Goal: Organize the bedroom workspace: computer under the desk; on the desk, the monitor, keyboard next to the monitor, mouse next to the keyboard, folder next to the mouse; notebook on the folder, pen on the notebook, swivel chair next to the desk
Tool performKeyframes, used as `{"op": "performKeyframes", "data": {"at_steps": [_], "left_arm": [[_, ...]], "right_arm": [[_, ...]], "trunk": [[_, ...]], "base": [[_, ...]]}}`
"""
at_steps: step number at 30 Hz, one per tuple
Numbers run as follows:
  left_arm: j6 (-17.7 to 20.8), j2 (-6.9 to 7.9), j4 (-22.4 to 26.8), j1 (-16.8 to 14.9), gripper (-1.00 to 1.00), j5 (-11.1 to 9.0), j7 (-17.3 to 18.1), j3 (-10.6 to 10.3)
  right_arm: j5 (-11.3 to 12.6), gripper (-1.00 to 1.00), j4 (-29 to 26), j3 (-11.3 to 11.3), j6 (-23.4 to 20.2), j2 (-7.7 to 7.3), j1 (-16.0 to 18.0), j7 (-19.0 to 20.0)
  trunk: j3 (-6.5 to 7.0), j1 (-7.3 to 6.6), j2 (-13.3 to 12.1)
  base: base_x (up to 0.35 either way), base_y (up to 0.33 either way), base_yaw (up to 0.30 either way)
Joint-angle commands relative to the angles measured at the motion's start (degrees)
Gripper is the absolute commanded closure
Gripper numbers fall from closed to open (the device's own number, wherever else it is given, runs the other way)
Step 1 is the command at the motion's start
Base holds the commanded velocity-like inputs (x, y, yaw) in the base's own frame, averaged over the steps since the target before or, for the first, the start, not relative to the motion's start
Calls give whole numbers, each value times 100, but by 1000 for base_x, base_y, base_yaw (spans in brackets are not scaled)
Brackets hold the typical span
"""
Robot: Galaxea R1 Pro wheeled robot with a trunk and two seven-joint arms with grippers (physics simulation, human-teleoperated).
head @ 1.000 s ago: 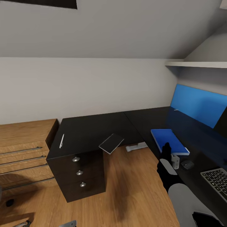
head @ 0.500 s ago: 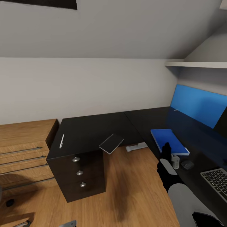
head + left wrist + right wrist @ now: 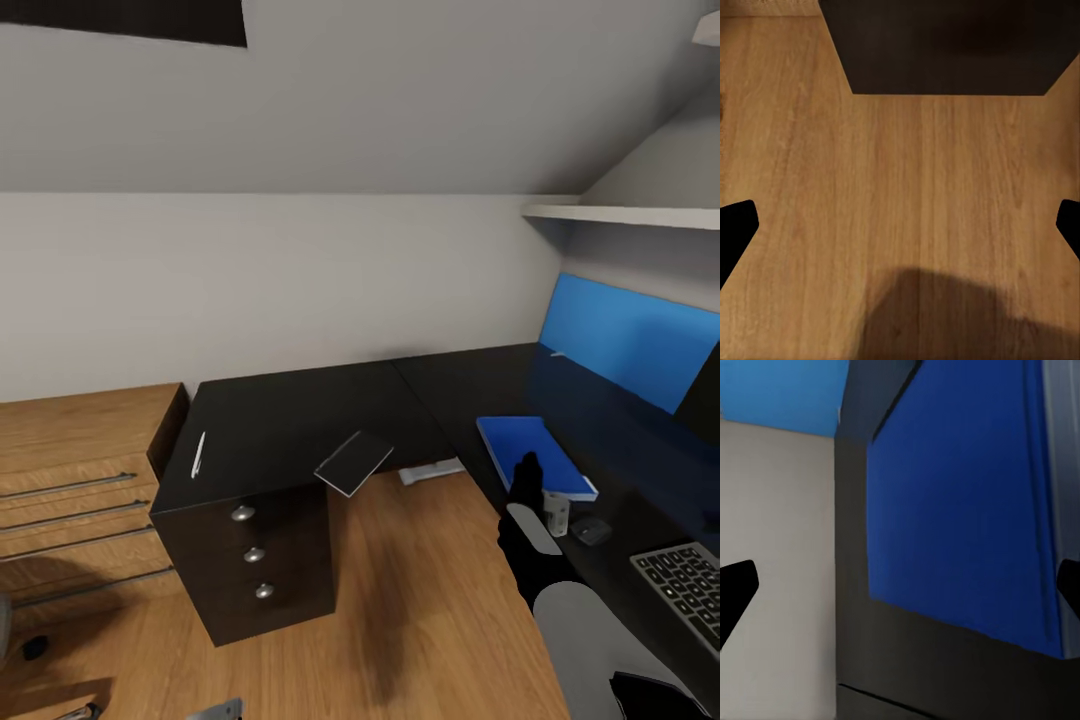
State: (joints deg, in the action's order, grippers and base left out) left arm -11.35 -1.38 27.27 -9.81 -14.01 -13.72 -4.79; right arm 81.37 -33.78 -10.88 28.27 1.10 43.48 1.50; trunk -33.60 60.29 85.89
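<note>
Right gripper [image 3: 527, 470], fingers spread wide and empty, hovers over the blue folder [image 3: 533, 455] on the desk [image 3: 300, 420], while the thin, stiff, light-looking grey notebook [image 3: 353, 463] overhangs the desk's front edge, probably easiest pinched by that jutting corner.

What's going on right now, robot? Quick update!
Both claws open, empty. Folder flat on desk. Notebook overhangs desk edge. Nothing blocking.

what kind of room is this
Probably a home office corner under a sloped ceiling: an L-shaped black desk with a drawer unit, a keyboard and blue folder on it, wood floor below.
</note>
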Motion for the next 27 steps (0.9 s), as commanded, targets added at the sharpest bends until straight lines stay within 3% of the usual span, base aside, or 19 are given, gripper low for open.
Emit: {"op": "performKeyframes", "data": {"at_steps": [1,16,27], "left_arm": [[-25,6,-2,-4,-100,-56,-43,-48],[-19,5,-2,-4,-100,-58,-43,-48],[-16,6,-4,-4,-100,-58,-59,-42]], "right_arm": [[45,-100,-5,-13,11,4,3,16],[44,-100,-12,-20,39,9,4,37],[34,-100,-69,8,47,99,-5,86]], "trunk": [[13,-23,-39],[282,-352,-640],[444,-550,-1001]], "base": [[0,0,0],[0,0,0],[0,0,0]]}}
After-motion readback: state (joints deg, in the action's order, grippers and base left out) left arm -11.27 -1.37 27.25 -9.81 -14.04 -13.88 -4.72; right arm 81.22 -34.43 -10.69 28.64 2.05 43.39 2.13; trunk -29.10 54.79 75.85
